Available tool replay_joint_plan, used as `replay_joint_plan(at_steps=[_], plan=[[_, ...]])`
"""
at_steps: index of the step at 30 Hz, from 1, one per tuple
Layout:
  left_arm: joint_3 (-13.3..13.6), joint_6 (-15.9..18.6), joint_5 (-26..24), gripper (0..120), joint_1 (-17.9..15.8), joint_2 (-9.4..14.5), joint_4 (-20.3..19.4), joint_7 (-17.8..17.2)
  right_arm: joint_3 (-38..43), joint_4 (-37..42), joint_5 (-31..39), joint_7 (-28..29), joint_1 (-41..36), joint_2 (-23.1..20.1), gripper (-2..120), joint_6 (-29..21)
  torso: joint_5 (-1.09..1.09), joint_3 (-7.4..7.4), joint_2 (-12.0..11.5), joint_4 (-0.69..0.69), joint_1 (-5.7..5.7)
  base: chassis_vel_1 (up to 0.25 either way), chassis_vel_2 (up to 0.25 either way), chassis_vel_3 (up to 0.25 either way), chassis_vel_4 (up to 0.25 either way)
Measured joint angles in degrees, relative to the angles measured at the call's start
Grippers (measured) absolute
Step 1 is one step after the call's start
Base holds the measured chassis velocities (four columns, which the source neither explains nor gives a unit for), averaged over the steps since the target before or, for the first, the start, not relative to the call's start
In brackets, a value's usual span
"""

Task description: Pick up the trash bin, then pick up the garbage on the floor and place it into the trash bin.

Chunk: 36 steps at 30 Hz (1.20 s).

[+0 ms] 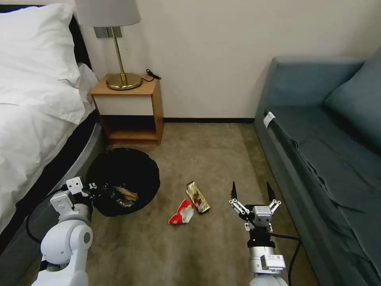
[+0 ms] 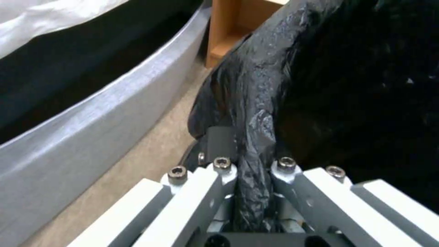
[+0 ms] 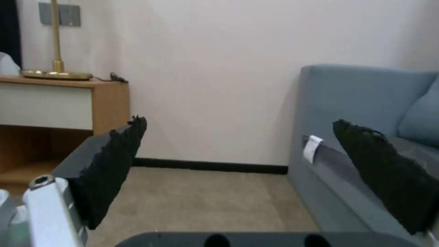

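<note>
Two wrappers on the carpet (image 1: 222, 159), between bin and right claw: red-and-white wrapper (image 1: 181, 213) and yellow-brown snack wrapper (image 1: 198, 196), just beside each other, maybe touching at one corner. Both look thin and light, probably crinkly and slippery; likely to slide or fold under a pinch. Best bet: pinch across a raised crumple on the red-and-white one, or across the narrow width of the snack wrapper, fingertips pressed down into the carpet.

Trash bin (image 1: 123, 180) near the bed (image 1: 35, 119), in front of the nightstand (image 1: 129, 111); black liner bag (image 2: 256, 103) covering rim and inside. Some brownish litter already inside (image 1: 125, 195). Bin probably light, rim stiff under the bag; liner soft and slick, so grip could creep if only plastic is caught.

Left claw (image 1: 93, 187) at the bin's near-left rim, clamped on it: in the left wrist view, fingers (image 2: 222, 171) drawn in tight on a bunched fold of liner. Cannot tell whether the hard rim is inside the pinch or only the bag. Cannot tell either whether the bin is lifted off the floor or resting on it.

Right claw (image 1: 253, 197) wide apart, holding nothing, touching nothing; hovering to the right of the wrappers, near the sofa (image 1: 317, 159) edge, black fingertips (image 3: 114, 164) pointing toward the far wall. Wrappers well inside reach by the look of it.
</note>
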Motion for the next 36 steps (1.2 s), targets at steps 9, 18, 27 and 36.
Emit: replay_joint_plan(at_steps=[9,18,27,36], plan=[[0.06,-0.02,0.14,3,-0.03,-0.21,0.04,0.00,-0.39,-0.63,1.41,-0.04,1.50,-0.48,100,-0.02,-0.01,0.01,0.00,0.00,0.01,-0.169,0.168,0.168,-0.165],[0.16,-0.03,0.41,3,-0.14,-0.47,0.23,-0.03,-2.03,-2.48,5.20,-0.60,5.17,-2.09,100,-0.90,0.00,-0.01,0.00,-0.01,0.00,-0.037,0.032,0.037,-0.040],[-0.23,-0.03,0.34,3,-0.46,-0.21,0.62,-0.03,-8.21,-6.85,22.36,-4.01,17.56,-9.31,100,-5.79,0.01,0.00,-0.01,-0.02,0.00,0.000,0.000,0.000,0.000],[2.16,0.22,0.44,3,-3.51,-0.44,3.46,0.33,-20.67,-13.90,60.07,-11.96,37.43,-23.26,100,-14.10,0.00,0.00,-0.01,-0.04,0.00,0.000,0.000,0.000,0.000]])
